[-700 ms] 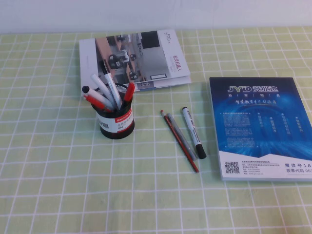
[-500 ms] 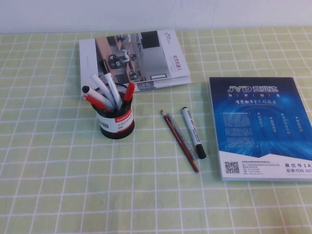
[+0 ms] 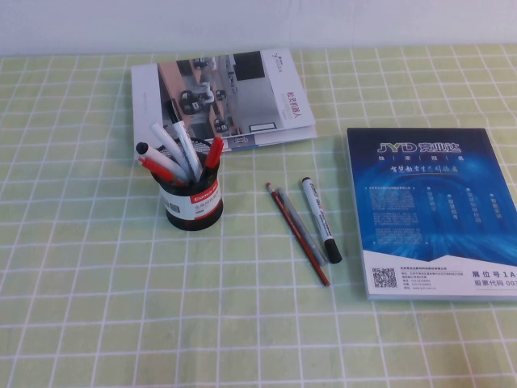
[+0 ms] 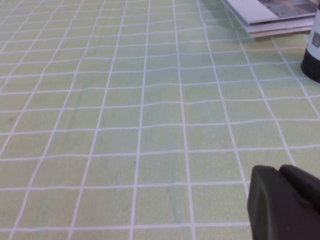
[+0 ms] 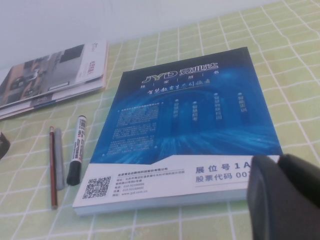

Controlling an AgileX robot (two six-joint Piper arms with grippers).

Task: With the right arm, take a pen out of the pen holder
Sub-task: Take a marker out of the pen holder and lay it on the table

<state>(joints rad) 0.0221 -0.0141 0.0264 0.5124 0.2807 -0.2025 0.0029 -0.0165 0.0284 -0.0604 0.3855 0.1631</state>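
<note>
A black pen holder (image 3: 192,206) stands left of the table's middle, with several red, white and black pens (image 3: 182,153) leaning in it. Its edge also shows in the left wrist view as the holder (image 4: 312,60). Neither arm appears in the high view. My right gripper (image 5: 279,161) hovers low on the near side of the blue booklet (image 5: 190,120), far from the holder, its fingers pressed together with nothing between them. My left gripper (image 4: 280,172) is shut too, low over bare cloth on the holder's left side.
A black marker (image 3: 321,220), a grey pen (image 3: 303,226) and a red pencil (image 3: 297,234) lie between the holder and the blue booklet (image 3: 432,210). A grey brochure (image 3: 222,97) lies behind the holder. A green checked cloth (image 3: 97,307) covers the table.
</note>
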